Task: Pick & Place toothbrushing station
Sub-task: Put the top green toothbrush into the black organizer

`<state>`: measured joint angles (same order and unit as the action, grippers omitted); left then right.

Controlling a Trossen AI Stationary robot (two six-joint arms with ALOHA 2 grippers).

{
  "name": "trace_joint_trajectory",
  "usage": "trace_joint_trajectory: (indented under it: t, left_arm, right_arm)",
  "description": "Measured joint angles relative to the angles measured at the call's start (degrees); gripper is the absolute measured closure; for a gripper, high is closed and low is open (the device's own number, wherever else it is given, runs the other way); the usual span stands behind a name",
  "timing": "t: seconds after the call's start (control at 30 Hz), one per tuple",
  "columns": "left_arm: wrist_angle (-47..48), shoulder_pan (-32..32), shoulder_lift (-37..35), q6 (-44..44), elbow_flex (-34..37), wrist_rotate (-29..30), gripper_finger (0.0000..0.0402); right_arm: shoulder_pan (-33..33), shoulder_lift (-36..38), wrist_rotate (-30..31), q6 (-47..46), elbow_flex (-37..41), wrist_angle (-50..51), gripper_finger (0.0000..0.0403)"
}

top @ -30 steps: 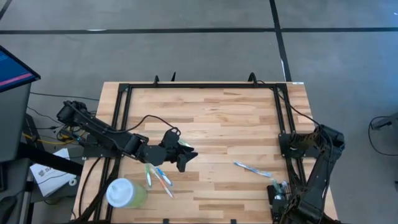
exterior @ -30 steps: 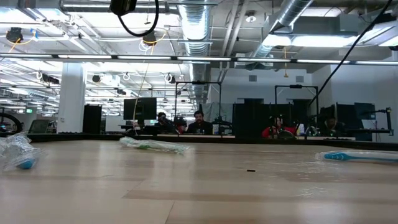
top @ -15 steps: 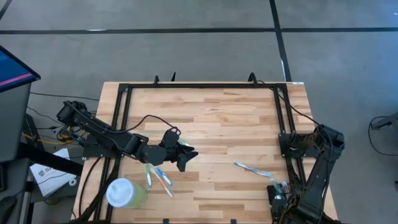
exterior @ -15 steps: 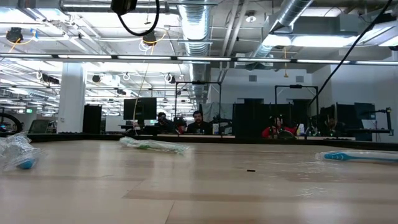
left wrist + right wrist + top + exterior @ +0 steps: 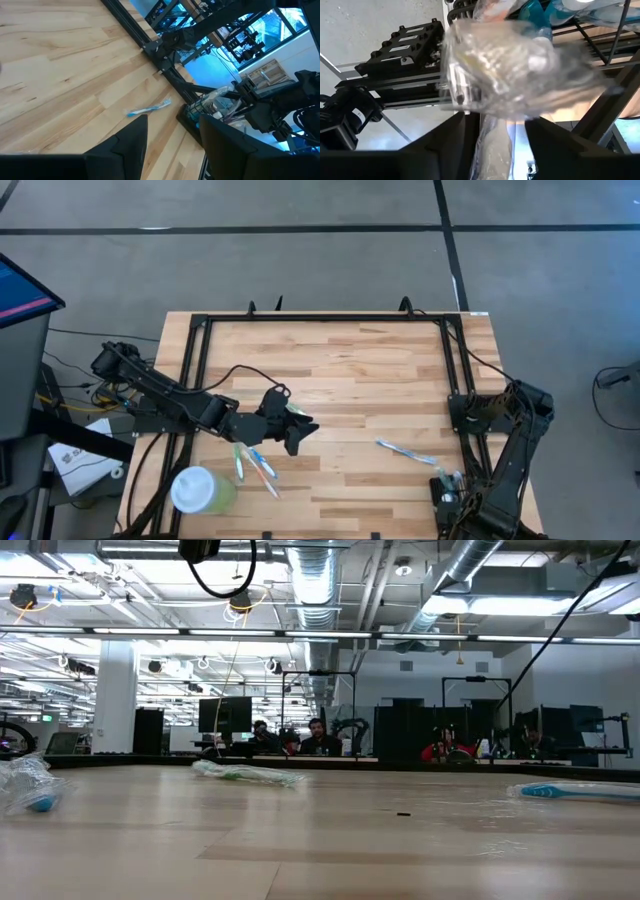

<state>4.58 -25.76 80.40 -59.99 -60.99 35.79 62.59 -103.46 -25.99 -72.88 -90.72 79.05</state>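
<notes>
Wood-topped surface shows no toothbrushing station: the black slotted holder cannot be made out anywhere on it from above. A dark slotted block seen past the right arm's fingers may be the station or part of the rig; which one cannot be told. The left gripper is held high over the near-left part of the surface with its fingers spread and nothing between them, just beside a few wrapped brushes. The right gripper is off the near-right corner, fingers apart, with a clear plastic packet in front of them and not visibly pinched. A lone blue brush lies on the boards near that corner. By the look of it the work is at a supply stage, with the pick of the station itself not yet begun. The next move calls for finding the holder, then closing squarely on its short sides. The pale green cup at the near-left edge wears its white lid, so its contents are hidden. The wire basket by the right arm holds crumpled clear packets, though what is in them is not clear.
</notes>
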Motion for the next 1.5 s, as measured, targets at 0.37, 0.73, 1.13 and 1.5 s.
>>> trace_joint_trajectory:
  t: [0.37,0.73,1.13,1.5]
  left_arm:
    - [0.04,0.00,0.00,0.13,0.00,0.00,0.0227]
    - [0.04,0.00,0.00,0.13,0.00,0.00,0.0227]
    - [0.02,0.00,0.00,0.13,0.00,-0.01,0.0227]
    - [-0.39,0.00,0.00,0.11,0.00,-0.02,0.0227]
  right_arm:
    - [-0.44,0.09,-1.01,0.88,-0.02,0.63,0.0170]
    - [-0.52,0.09,-1.12,1.15,-0.04,0.63,0.0173]
    - [-0.50,0.11,-0.88,1.07,-0.14,0.19,0.0243]
    - [-1.49,0.13,1.41,2.21,-3.20,3.04,0.0280]
